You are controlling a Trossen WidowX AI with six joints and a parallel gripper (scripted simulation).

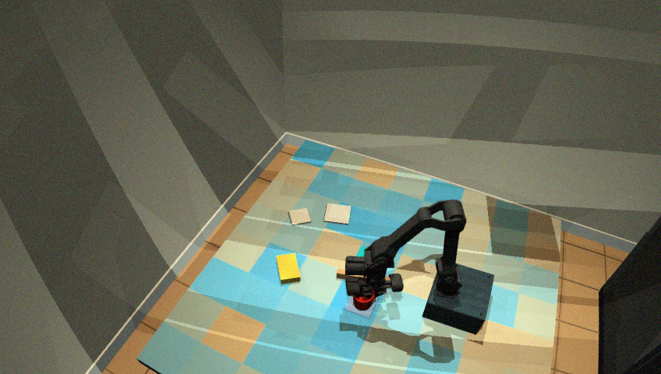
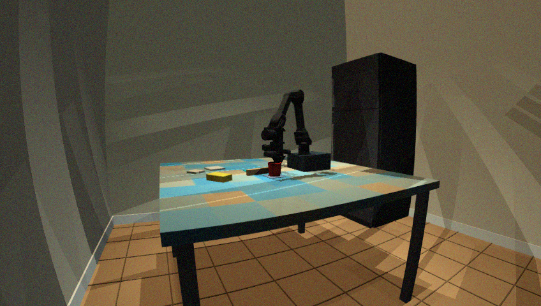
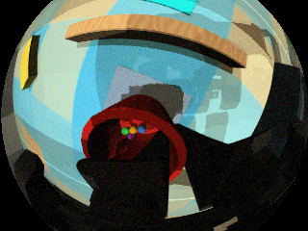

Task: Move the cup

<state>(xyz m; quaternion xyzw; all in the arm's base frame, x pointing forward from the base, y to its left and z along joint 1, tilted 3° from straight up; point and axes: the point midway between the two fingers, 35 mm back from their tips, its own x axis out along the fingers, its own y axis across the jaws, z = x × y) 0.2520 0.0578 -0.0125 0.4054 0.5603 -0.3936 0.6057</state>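
Note:
The red cup (image 1: 362, 301) (image 2: 274, 168) (image 3: 98, 127) stands upright on a pale lavender pad (image 1: 371, 311) (image 3: 126, 87) in front of the arm's base. Several coloured marbles (image 3: 133, 130) lie at its bottom. My gripper (image 1: 364, 291) (image 2: 274, 159) (image 3: 169, 129) reaches down from above and is shut on the cup's rim, with one finger inside the cup and one outside. A teal pad (image 1: 360, 250) lies farther out, beyond a wooden bar (image 1: 341, 274) (image 2: 254, 171) (image 3: 154, 29).
A yellow block (image 1: 288, 267) (image 2: 219, 176) (image 3: 27, 64) lies to the left. Two beige tiles (image 1: 299, 216) (image 1: 337, 213) lie at the far side. The arm's dark base (image 1: 459, 296) (image 2: 308, 160) stands to the right. A black cabinet (image 2: 374, 113) stands behind the table.

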